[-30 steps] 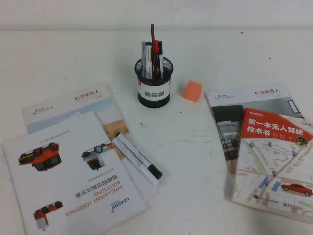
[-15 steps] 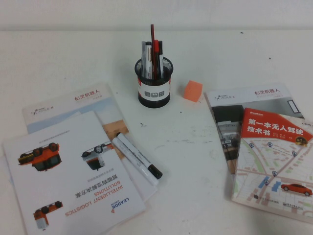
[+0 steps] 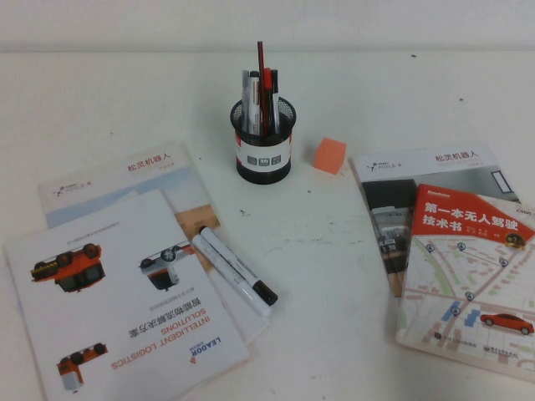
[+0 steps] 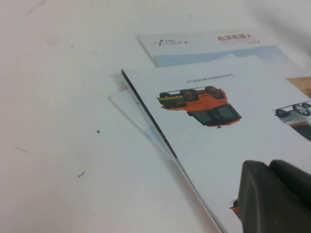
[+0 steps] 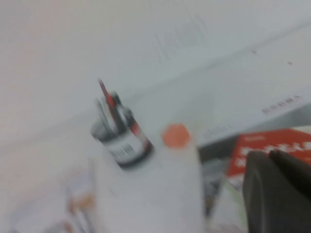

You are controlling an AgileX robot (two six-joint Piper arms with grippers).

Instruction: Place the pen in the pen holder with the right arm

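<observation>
The pen (image 3: 236,263), white with a black cap, lies on the left brochures beside a slimmer all-white pen (image 3: 219,267). The pen holder (image 3: 263,154), black mesh with a white label, stands at centre back holding several pens. It also shows, blurred, in the right wrist view (image 5: 124,145). Neither arm shows in the high view. My left gripper (image 4: 270,167) hovers shut and empty in front of the left brochures. My right gripper (image 5: 270,156) is shut and empty in front of the right books, well away from the pen.
Overlapping brochures (image 3: 117,292) lie at the front left. Two books (image 3: 460,259) lie at the right. An orange cube (image 3: 329,154) sits right of the holder and shows in the right wrist view (image 5: 175,135).
</observation>
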